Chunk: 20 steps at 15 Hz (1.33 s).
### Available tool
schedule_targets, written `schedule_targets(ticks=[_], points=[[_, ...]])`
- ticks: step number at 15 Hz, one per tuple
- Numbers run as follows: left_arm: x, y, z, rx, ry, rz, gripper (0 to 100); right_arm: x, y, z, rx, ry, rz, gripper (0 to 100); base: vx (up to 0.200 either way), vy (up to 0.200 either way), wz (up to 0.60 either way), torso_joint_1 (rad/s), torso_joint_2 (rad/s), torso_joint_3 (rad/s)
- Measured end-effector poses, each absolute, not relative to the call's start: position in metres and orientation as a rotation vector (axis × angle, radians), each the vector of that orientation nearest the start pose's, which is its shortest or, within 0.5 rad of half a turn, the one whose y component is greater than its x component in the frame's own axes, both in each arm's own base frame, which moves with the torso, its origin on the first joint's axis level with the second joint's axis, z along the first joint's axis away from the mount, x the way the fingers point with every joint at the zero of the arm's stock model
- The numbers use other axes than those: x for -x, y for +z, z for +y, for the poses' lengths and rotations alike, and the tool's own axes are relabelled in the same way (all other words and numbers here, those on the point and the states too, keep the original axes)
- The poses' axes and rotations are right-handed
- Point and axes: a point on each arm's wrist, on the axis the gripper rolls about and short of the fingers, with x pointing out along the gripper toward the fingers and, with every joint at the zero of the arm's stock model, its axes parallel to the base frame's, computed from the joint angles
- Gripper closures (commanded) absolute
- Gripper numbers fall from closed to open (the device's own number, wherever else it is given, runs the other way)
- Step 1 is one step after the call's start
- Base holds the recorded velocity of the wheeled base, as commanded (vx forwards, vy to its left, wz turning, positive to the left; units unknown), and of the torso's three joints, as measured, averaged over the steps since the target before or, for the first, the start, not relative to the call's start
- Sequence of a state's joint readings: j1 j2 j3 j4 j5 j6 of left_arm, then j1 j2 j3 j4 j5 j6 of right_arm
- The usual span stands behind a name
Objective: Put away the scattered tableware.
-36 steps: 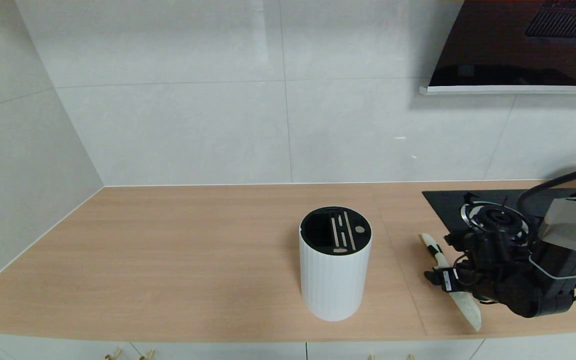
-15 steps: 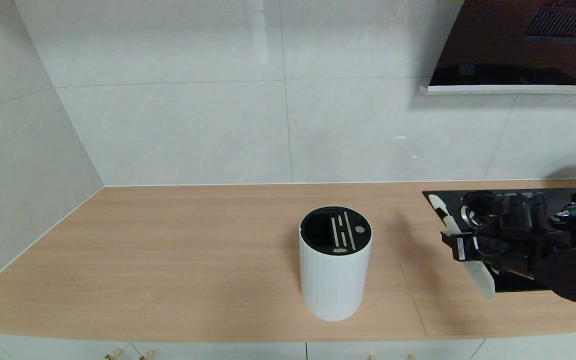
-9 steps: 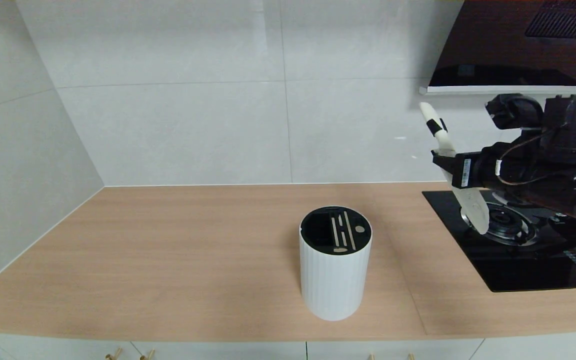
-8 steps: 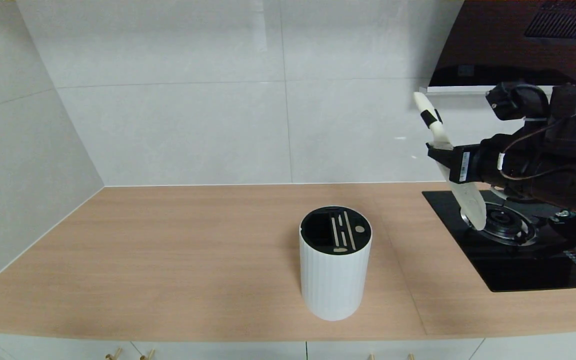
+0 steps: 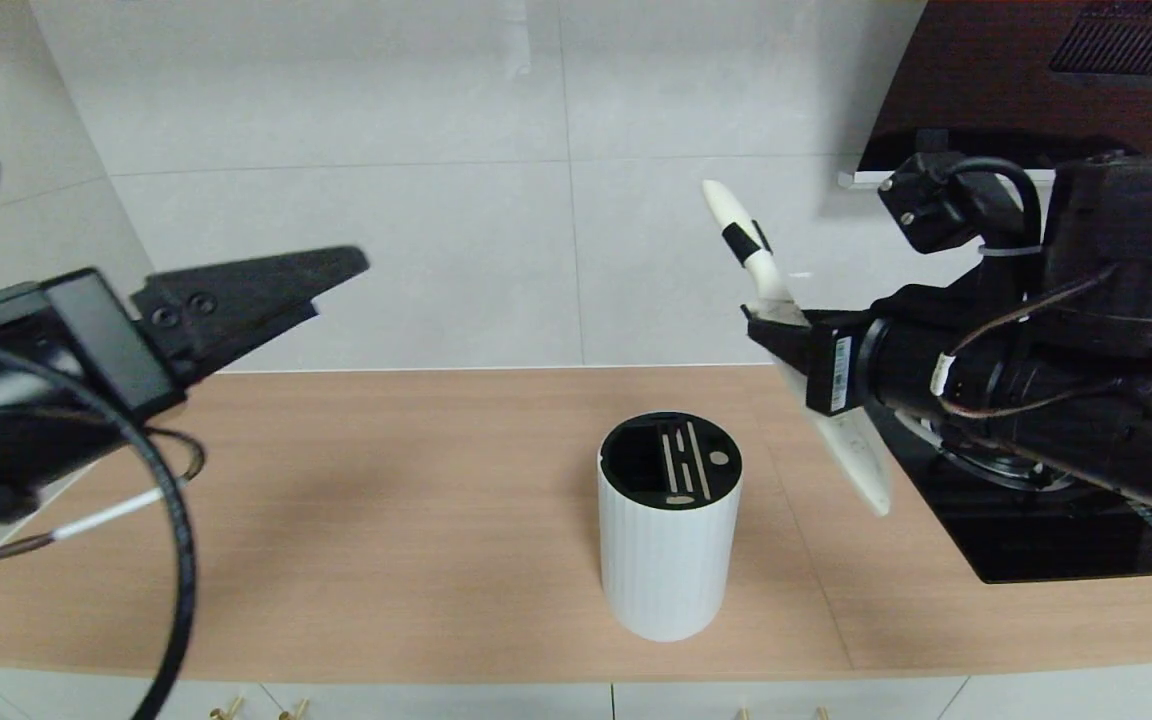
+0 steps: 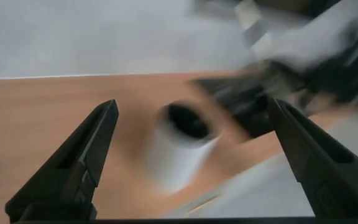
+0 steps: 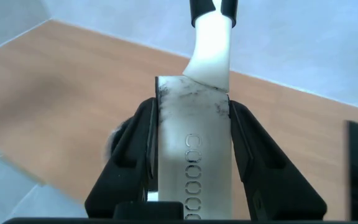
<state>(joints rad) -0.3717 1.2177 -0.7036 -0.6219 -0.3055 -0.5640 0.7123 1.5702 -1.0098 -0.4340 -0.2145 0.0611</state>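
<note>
A white cylindrical holder (image 5: 671,545) with a black slotted top stands mid-counter; it appears blurred in the left wrist view (image 6: 179,152). My right gripper (image 5: 786,325) hangs in the air just right of and above the holder, shut on a white knife (image 5: 851,450). The knife is tilted, with its black-banded handle up toward the wall and its blade tip down beside the holder's top. In the right wrist view the fingers (image 7: 135,149) of the gripper (image 7: 191,118) clamp the blade, with the knife handle (image 7: 213,37) beyond. My left gripper (image 5: 336,270) is raised at the left, open and holding nothing (image 6: 191,104).
A black cooktop (image 5: 1026,545) with a burner lies on the right of the wooden counter (image 5: 386,520). A dark range hood (image 5: 1036,70) hangs above it. Tiled walls close the back and left. The counter's front edge runs close below the holder.
The right gripper lifted the knife off the counter by the cooktop, raised it, and carried it left toward the holder. The left arm has come into view at the left.
</note>
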Motion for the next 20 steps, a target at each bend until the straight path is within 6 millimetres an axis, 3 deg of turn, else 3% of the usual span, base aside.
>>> schedule_targets(ticks=[4,11,14,20], points=[[-0.216,0.252,-0.112,0.696,-0.917,0.209,0,-0.203,0.246,0.221,-0.045,0.572,0.193,100,0.0,0.0,0.0,0.0,0.0,0.0],[-0.279,0.225,-0.147,0.693,-1.005,0.284,0,-0.188,0.237,0.243,-0.067,0.648,0.234,100,0.0,0.0,0.0,0.0,0.0,0.0],[-0.291,0.219,-0.166,0.678,-0.984,0.273,0,-0.189,0.234,0.245,-0.06,0.639,0.239,100,0.0,0.0,0.0,0.0,0.0,0.0],[-0.289,0.207,-0.195,0.647,-0.961,0.276,0,-0.192,0.229,0.249,-0.051,0.605,0.244,100,0.0,0.0,0.0,0.0,0.0,0.0]])
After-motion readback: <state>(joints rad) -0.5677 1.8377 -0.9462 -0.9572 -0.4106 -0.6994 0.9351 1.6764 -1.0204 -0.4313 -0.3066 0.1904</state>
